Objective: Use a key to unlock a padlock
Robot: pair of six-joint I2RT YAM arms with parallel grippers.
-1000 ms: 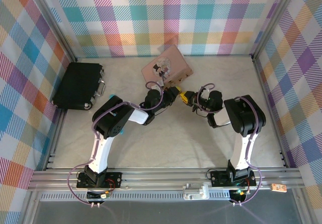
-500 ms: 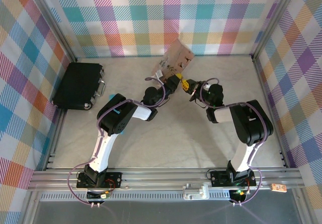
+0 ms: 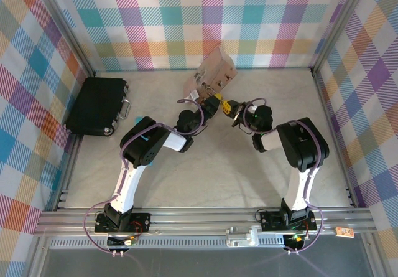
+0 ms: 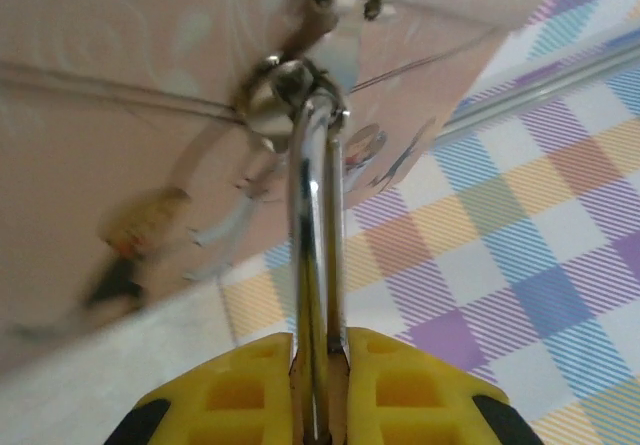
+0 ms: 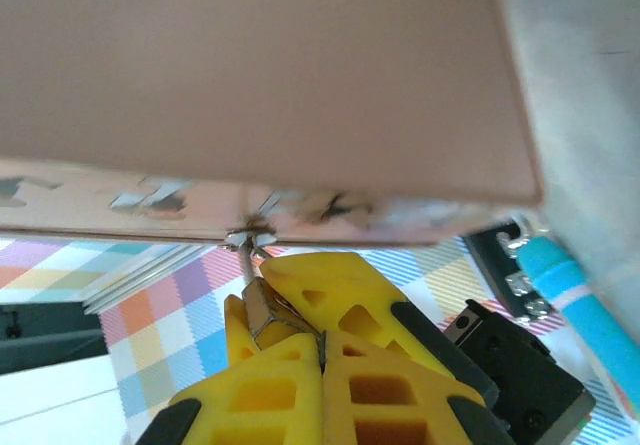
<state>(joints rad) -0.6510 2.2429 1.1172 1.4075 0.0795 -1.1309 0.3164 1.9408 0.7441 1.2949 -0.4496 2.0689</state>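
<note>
The pink box (image 3: 214,70) hangs tilted, lifted off the table near the back wall. The padlock (image 4: 315,245) hangs from the box's hasp by its thin silvery shackle. My left gripper (image 4: 318,350) is shut on the padlock, its yellow fingers pinching the shackle and the brass body. In the right wrist view the brass body (image 5: 252,310) shows between the left gripper's fingers (image 5: 340,285). My right gripper (image 5: 322,343) is shut on the key, a thin metal edge between its tips, right up against the padlock. From above, the left gripper (image 3: 214,104) and right gripper (image 3: 231,110) meet below the box.
A black case (image 3: 97,106) lies at the table's left edge. The plaid back wall (image 3: 205,22) stands just behind the raised box. The box's side (image 5: 260,85) hangs close above my right gripper.
The pink box has risen off the table and tipped up toward the back wall. Both grippers have moved back with it and stay joined at the padlock.
</note>
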